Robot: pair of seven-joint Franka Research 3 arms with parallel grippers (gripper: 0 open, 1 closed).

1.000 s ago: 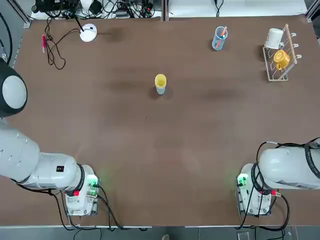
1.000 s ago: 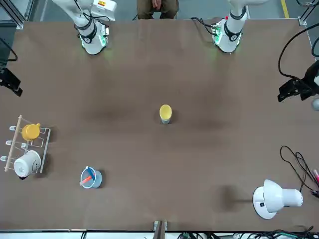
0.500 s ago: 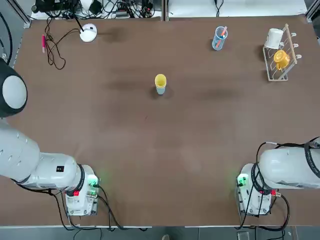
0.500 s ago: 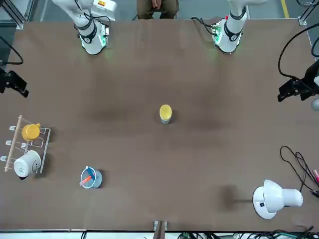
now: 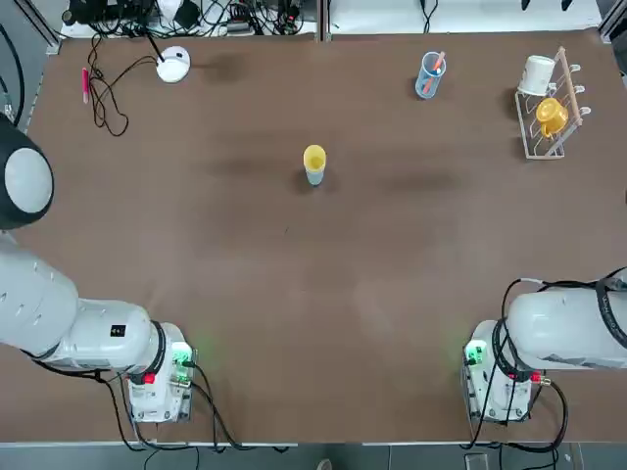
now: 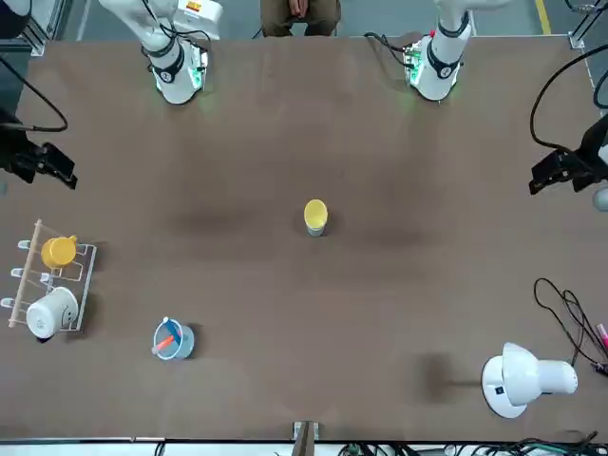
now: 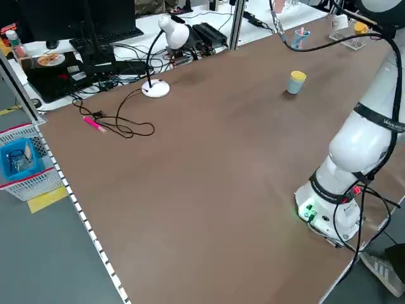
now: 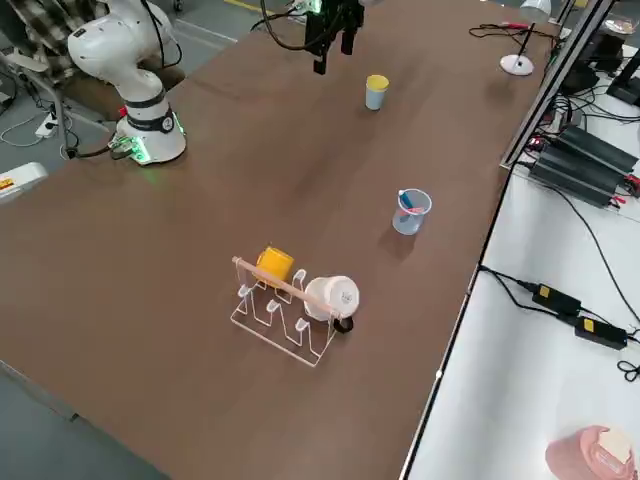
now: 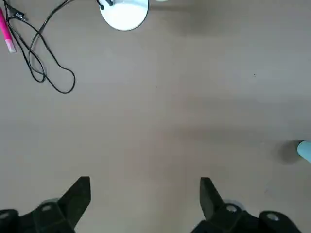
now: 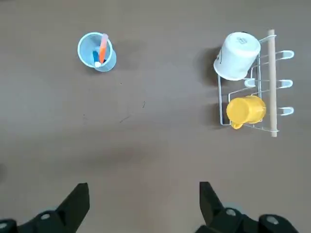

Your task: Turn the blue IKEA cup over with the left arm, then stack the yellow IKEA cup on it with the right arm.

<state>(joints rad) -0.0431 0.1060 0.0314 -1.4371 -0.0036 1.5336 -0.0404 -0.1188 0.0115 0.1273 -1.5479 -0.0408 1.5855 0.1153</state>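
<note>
At the middle of the table the yellow IKEA cup sits on top of the blue IKEA cup, of which most of the light-blue side shows under it. My left gripper hangs high over the table's left side, open and empty; a sliver of the blue cup shows at the edge of its wrist view. Over on the right side, also raised, is my right gripper, open with nothing between its fingers. Both grippers are far from the cups.
A clear blue glass with sticks and a wire rack holding a white mug and an orange-yellow mug stand at the far right. A white desk lamp, a black cable and a pink pen lie far left.
My right gripper has drifted inward from the table's right edge toward the middle. The cups and the left gripper have not moved.
</note>
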